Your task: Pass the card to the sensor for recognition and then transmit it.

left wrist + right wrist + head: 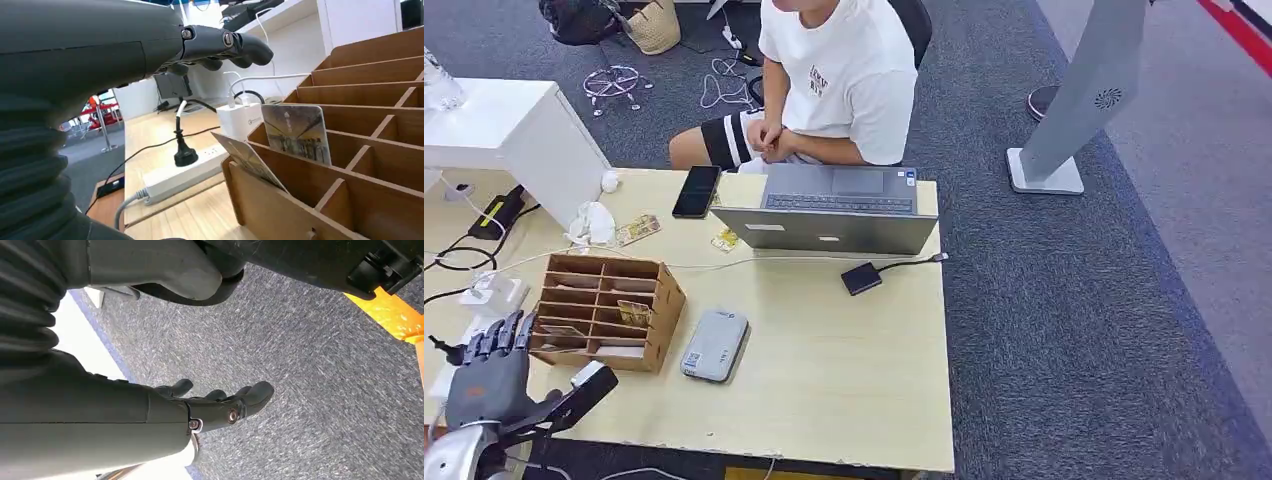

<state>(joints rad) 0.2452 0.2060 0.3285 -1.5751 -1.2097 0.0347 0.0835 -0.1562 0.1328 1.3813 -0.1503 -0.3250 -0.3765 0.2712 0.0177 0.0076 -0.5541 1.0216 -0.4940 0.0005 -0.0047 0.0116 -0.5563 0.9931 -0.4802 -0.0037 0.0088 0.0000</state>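
Note:
A wooden card organizer (654, 300) stands at the table's front left. Two cards stand in slots of it. In the left wrist view two cards lean in the slots, a patterned card (297, 132) and a tilted card (247, 157) nearer the corner. A flat grey sensor box (715, 345) lies just right of the organizer. My left hand (494, 370) hovers left of the organizer, fingers spread and holding nothing; its fingers (220, 47) reach past the organizer's side. My right hand (215, 402) hangs over grey carpet, fingers loosely apart and empty.
A person sits behind the table at an open laptop (834, 210). A black phone (696, 190), loose cards (637, 230) and a small black adapter (861, 277) lie on the table. A power strip (185, 172) with a plug and a white charger (240, 120) sit left of the organizer.

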